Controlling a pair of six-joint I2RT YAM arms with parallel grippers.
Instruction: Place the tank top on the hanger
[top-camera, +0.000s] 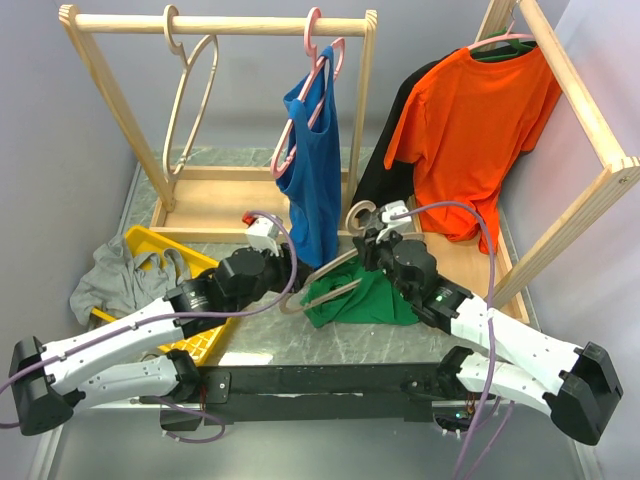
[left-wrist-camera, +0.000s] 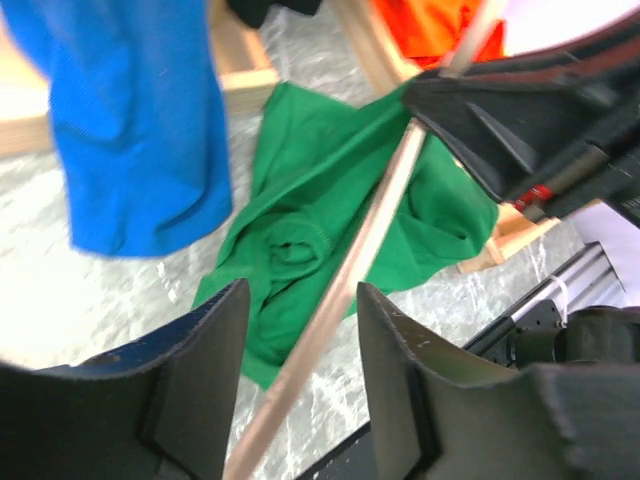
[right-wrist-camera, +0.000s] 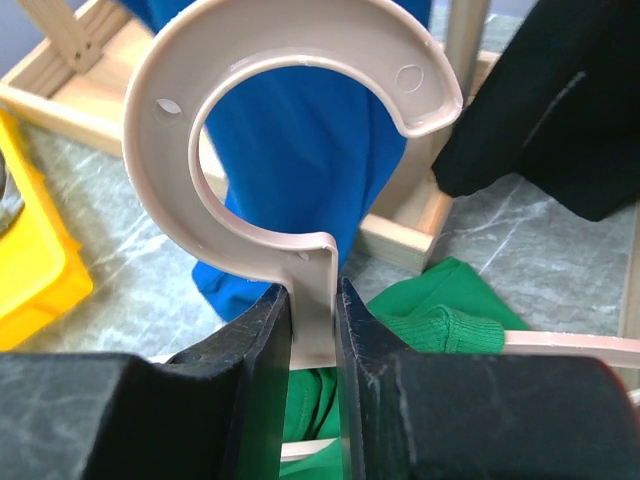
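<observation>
Your right claw (right-wrist-camera: 315, 300) is clamped on the neck of the hanger (right-wrist-camera: 300, 28). Both fingers press flat against the stem just under the rounded hook, and the hook stands clear beyond the fingertips.

Take the blue tank top (top-camera: 312, 150), which hangs from the wooden rack (top-camera: 250, 24), as your landmark. The right claw sits just to the right of its lower hem. From there the hanger slants down and leftward, passing in front of that hem.

The tank top (top-camera: 365, 300) lies crumpled on the desk (top-camera: 300, 350), just in front of the blue tank top's hem and slightly to its right. One pale arm of the hanger crosses over the green cloth. You cannot tell from these views whether any of the cloth is threaded onto the hanger.

Your left claw (left-wrist-camera: 300, 330) is below the blue tank top's hem and a little to its left, with its fingers apart. In the left wrist view the hanger's arm runs through the gap between them, and neither finger presses on it. The green cloth lies beyond the fingertips.

Well to the left of the blue tank top, a grey garment (top-camera: 115, 275) is draped over the edge of a yellow tray (top-camera: 150, 245). To its right hangs an orange shirt (top-camera: 470, 130).
</observation>
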